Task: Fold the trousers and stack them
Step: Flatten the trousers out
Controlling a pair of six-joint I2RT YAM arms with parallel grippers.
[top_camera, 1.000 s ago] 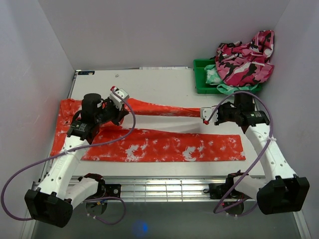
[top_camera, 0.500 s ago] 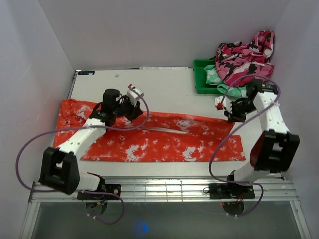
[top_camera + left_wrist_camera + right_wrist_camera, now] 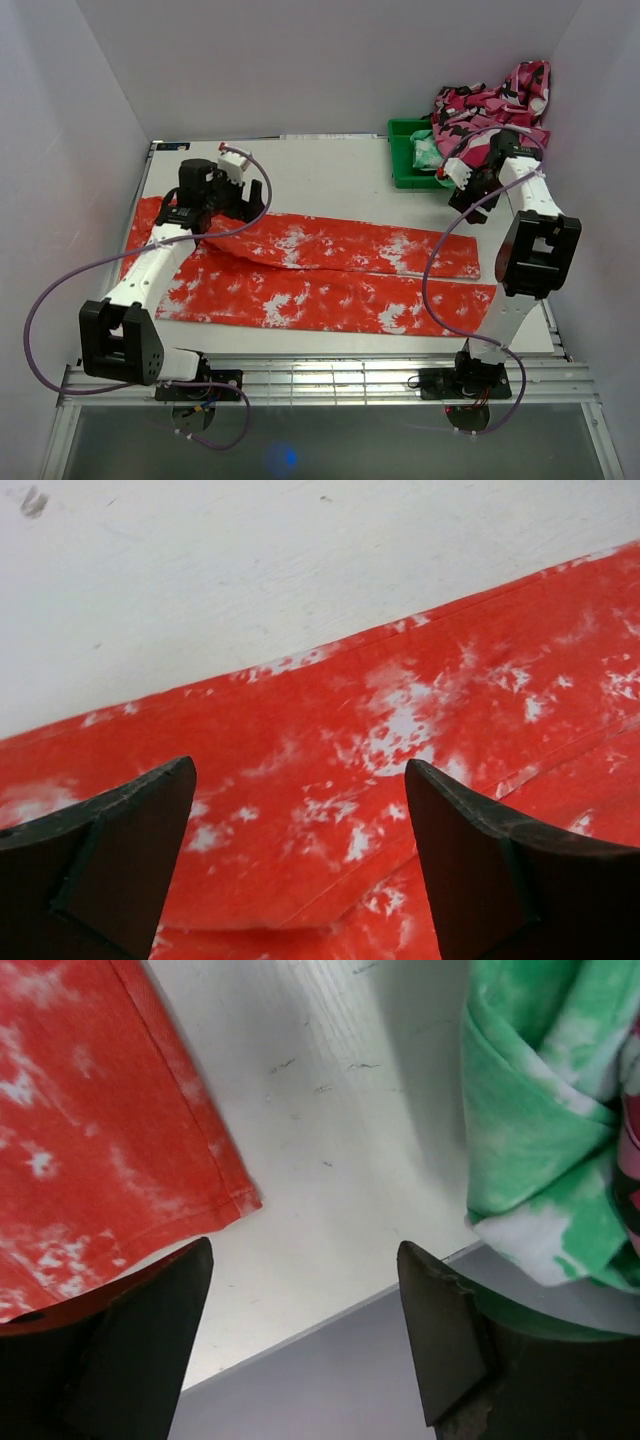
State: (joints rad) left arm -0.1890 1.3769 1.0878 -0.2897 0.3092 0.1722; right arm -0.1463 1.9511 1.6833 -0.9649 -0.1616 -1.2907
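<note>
Going left to right: the trousers (image 3: 330, 300) are spread flat on the table (image 3: 330, 180), starting well to the left of the green bin (image 3: 405, 150) and running across to just in front of it; the two legs lie side by side, with the hems at the bin end. The left gripper (image 3: 298, 770) hangs over the leg nearer the bin, way out left of it; its fingers are spread wide with nothing between them, just red speckled cloth underneath. The right gripper (image 3: 305, 1250) is right beside the bin on its near side, over bare table past the hem corner; it's spread too, and empty. A mint-green garment (image 3: 520, 1110) droops over the bin's edge; a camo garment (image 3: 490, 120) is heaped on top.
</note>
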